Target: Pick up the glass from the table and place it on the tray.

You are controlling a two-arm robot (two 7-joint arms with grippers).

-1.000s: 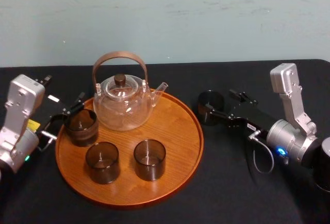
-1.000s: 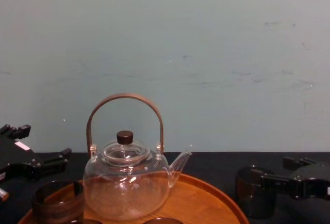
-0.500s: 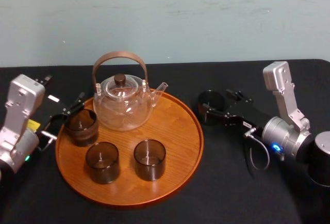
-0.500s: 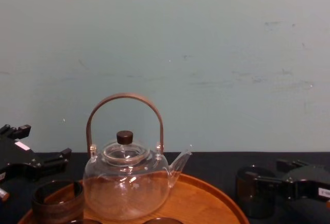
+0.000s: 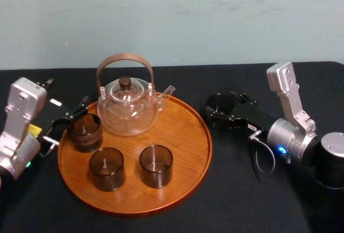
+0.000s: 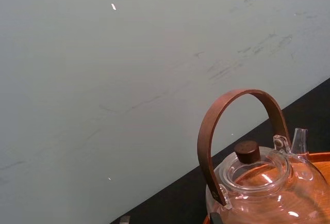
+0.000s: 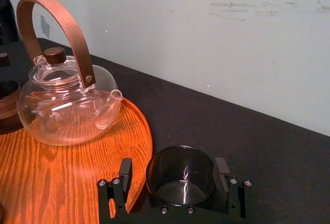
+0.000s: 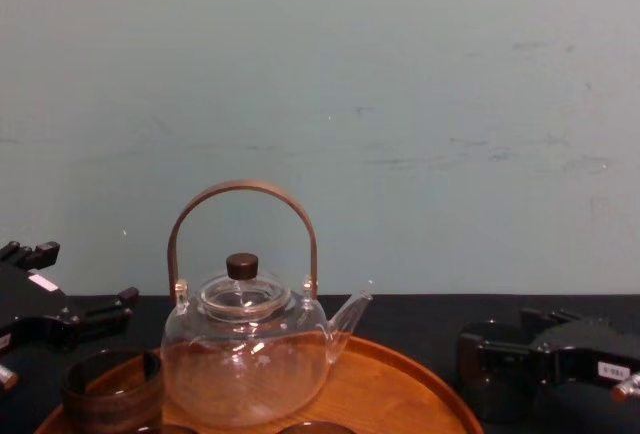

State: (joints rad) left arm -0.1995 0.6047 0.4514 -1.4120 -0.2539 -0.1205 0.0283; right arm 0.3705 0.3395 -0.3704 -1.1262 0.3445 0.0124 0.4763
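Glass (image 5: pixel 220 105), dark and smoky, stands upright on the black table (image 5: pixel 242 201) just beside the right edge of the tray (image 5: pixel 185 136), off its rim and not on the wood. The right gripper (image 5: pixel 223 109) reaches in from the right and straddles it, fingers spread with one on each side; in the right wrist view the glass (image 7: pixel 180 176) sits between the two black fingers (image 7: pixel 125 171), with a clear gap on the tray side and the other finger at or very near the wall of the glass. A small white label on that gripper (image 8: pixel 610 369) carries print too small to read, and a blue light (image 5: pixel 279 149) glows on the wrist behind it. The round orange-brown wooden tray has a low raised rim and bears a clear glass teapot (image 5: pixel 128 110) at its far side, with a brown hoop handle, a dark knob on the lid and its spout pointing toward the glass on the table. Three more dark glasses stand on the tray: one at the left edge (image 5: pixel 84 131) and two near the front (image 5: pixel 106 167) (image 5: pixel 156 164). The left gripper (image 5: pixel 67 121) rests at the tray's left edge by the leftmost glass, fingers apart; its white label (image 5: pixel 55 102) and yellow sticker (image 5: pixel 34 131) cannot be read.
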